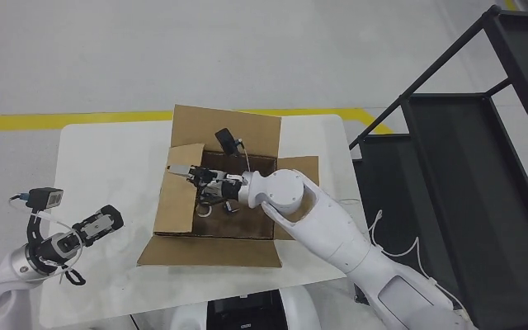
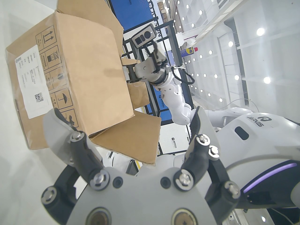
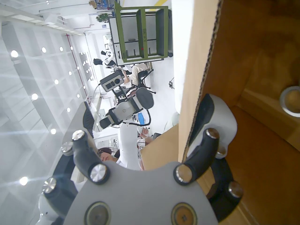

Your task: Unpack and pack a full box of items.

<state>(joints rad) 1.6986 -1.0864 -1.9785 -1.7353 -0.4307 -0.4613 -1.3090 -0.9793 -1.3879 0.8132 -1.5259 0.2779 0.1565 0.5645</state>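
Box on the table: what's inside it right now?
The right tool, open, straddles a flap of the box, one finger inside. One grey ring-shaped roll lies on its bottom. The arm and flaps hide much of the rest, so other items cannot be ruled out.

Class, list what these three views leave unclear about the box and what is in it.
1. Top view: the right gripper and right arm cover much of the box interior; the contents are too dark to name.
2. Right wrist view: a grey ring is cut off by the picture's edge.
3. Left wrist view: the box wall hides the inside.
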